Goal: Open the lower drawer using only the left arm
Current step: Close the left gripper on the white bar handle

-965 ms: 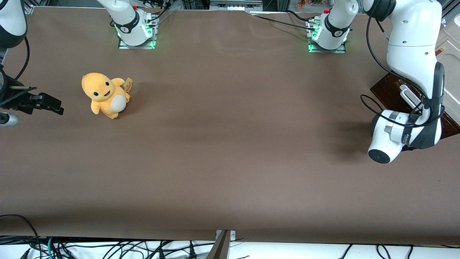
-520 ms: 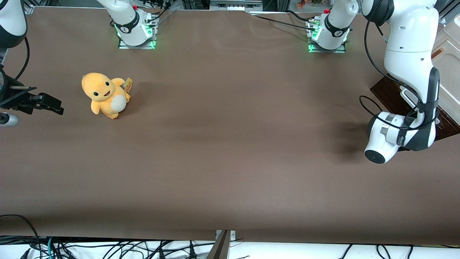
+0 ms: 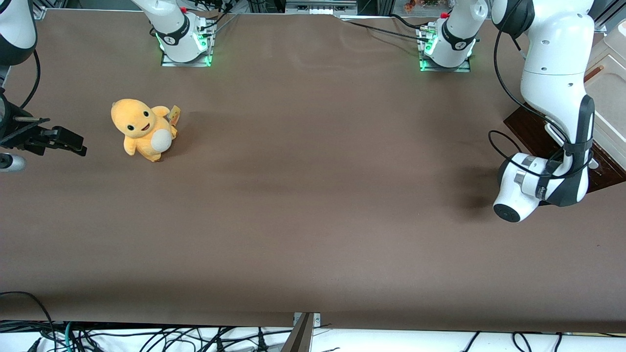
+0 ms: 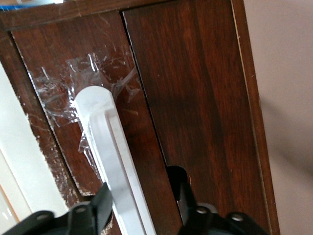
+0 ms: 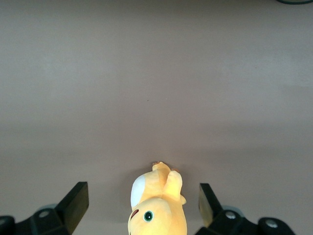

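Left arm (image 3: 555,93): white, jointed, reaching down over the working arm's end of the counter (image 3: 313,220); a black cable (image 3: 506,93) loops along it.

Gripper (image 4: 144,208): at the front of the lower drawer, astride the white bar handle.

Fingers (image 4: 102,203): black, spread wide; one stands on each side of the handle bar, with a gap to the bar visible on at least one side. Contact with the bar cannot be confirmed.

Lower drawer (image 3: 530,129): at the working arm's end of the counter, glossy dark brown front, mostly covered by the arm in the front view. No pale inside is visible in either view.

Handle (image 4: 115,161): long white bar with a rounded end, running across the dark wood front (image 4: 195,88); crinkled clear tape (image 4: 93,78) lies on the wood around its end.

Cream panel (image 3: 606,93): just beside the drawer, at the counter's edge.

Obstructions: the arm's own wrist and elbow hide the gripper from the front camera.

Plush toy (image 3: 142,128): orange-yellow, well apart from the drawer, toward the parked arm's end of the counter.

Counter surface: brown, with a shadow under the left arm's wrist.
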Robot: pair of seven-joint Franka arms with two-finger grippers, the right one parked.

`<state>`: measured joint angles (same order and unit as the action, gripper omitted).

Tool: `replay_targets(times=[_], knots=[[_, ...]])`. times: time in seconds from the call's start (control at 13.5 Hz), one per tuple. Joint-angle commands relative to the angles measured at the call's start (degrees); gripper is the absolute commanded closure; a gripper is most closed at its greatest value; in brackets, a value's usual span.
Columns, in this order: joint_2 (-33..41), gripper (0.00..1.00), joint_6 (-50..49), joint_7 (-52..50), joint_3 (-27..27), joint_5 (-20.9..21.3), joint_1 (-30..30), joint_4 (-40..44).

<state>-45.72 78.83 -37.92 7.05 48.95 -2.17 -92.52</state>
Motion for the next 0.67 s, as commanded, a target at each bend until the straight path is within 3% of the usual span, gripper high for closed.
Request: replay_targets(times=[0.0,0.15,0.59], knots=[[-0.8,0.56,-1.6,0.0,0.0,2.7,-0.2,0.7],[-0.8,0.71,-1.8,0.2,-0.1,3.6,-0.1,0.9],[-1.1,0.98,-1.9,0.3,-0.2,4.7,-0.6,1.4]])
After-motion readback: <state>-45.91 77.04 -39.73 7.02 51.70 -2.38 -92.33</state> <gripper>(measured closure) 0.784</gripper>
